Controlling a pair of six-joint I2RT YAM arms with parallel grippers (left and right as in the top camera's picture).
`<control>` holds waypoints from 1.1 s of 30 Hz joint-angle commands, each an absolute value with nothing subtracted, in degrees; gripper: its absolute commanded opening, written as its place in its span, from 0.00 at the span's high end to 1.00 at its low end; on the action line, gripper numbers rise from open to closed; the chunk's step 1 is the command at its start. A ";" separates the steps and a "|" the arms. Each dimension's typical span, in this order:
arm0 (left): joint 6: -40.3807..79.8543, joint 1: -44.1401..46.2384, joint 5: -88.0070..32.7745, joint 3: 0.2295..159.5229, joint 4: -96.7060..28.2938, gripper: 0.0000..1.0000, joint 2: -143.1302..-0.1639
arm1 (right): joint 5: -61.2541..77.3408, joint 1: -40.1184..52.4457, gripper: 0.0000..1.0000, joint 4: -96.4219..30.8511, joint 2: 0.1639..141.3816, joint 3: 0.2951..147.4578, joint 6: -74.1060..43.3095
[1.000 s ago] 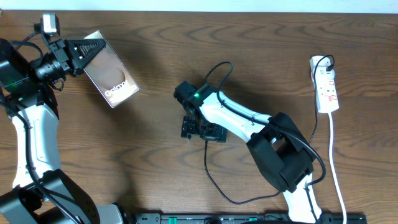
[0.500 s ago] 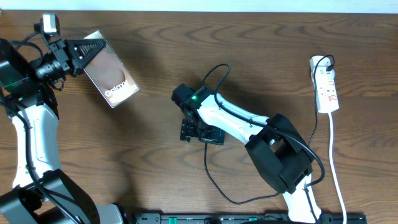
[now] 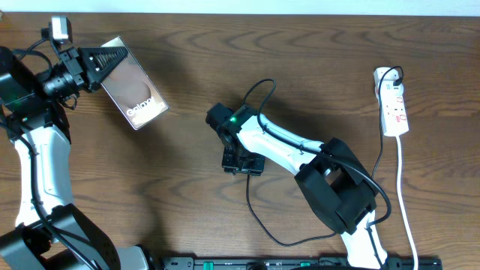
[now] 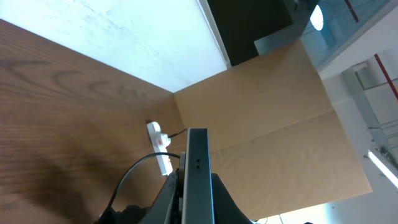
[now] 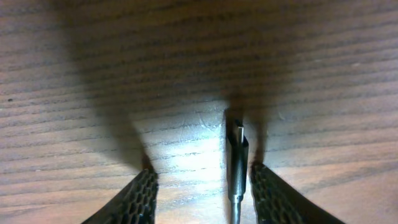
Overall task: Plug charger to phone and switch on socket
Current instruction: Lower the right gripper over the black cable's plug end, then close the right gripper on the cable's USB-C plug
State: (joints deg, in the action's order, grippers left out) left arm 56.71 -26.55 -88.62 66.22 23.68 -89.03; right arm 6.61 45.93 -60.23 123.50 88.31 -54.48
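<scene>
Right gripper (image 3: 242,160), black and two-fingered, low over the middle of the dark brown wooden table (image 3: 172,195), jaws partly open, gripping nothing. Between its ribbed black fingers (image 5: 144,198) in the wrist view, the small metal plug tip (image 5: 237,158) of the long thin black charger cable (image 3: 250,201), flat on the wood, just beside the finger on the picture's right and well apart from the other; touching that finger or not, impossible to tell. Cable running out from the near side of the gripper and curving away toward the near edge. Left gripper (image 3: 112,58) at the far left corner, clamped on one end of the flat light brown rectangular phone (image 3: 136,96), held up off the wood and tilted, glossy face toward the overhead camera, white lettering legible as "Galaxy". Narrow white power strip (image 3: 394,101) by the right edge, well apart from both grippers, red marks on its outlets too small to read, black plug (image 3: 393,72) at its far end, white cord (image 3: 403,195) trailing toward the near edge.
</scene>
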 commanded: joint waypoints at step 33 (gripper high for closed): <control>56.36 -26.68 -90.02 66.70 24.12 0.92 -88.75 | 3.09 44.62 0.53 -58.94 123.35 86.89 -54.85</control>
State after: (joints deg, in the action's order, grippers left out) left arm 56.71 -26.55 -88.62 66.24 23.68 -89.03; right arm 6.42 45.60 -59.55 123.48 88.27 -54.48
